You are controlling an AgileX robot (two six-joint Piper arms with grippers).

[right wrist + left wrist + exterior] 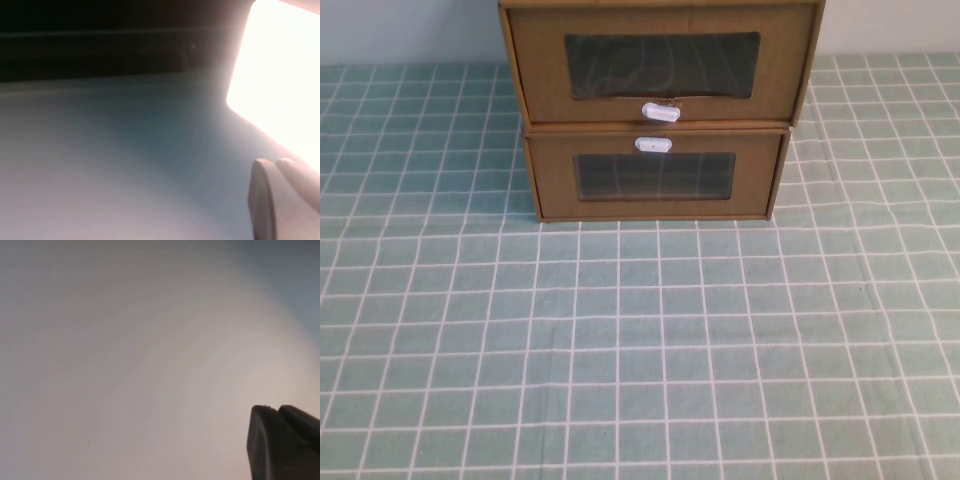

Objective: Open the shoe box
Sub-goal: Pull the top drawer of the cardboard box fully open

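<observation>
We see two brown cardboard window-front boxes stacked at the far centre of the green checked tablecloth (640, 350), both fronts closed. The upper shoe box (660, 62) is cut off by the frame's top edge; the lower shoe box (655, 175) shows whole. Contents behind the dark windows are too dim to read. Each front has a small white oval handle (653, 144). Neither arm shows in the high view. The left gripper (277, 412) has its dark tips pressed together on nothing and faces a pale blur. The right gripper (275, 165) is likewise clenched empty, beside glare. We can't place either gripper relative to the boxes.

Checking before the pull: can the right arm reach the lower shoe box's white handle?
Probably yes: the cloth before the lower shoe box is bare and its white handle faces forward. The right tool and left tool sit outside the high view, shut.
</observation>
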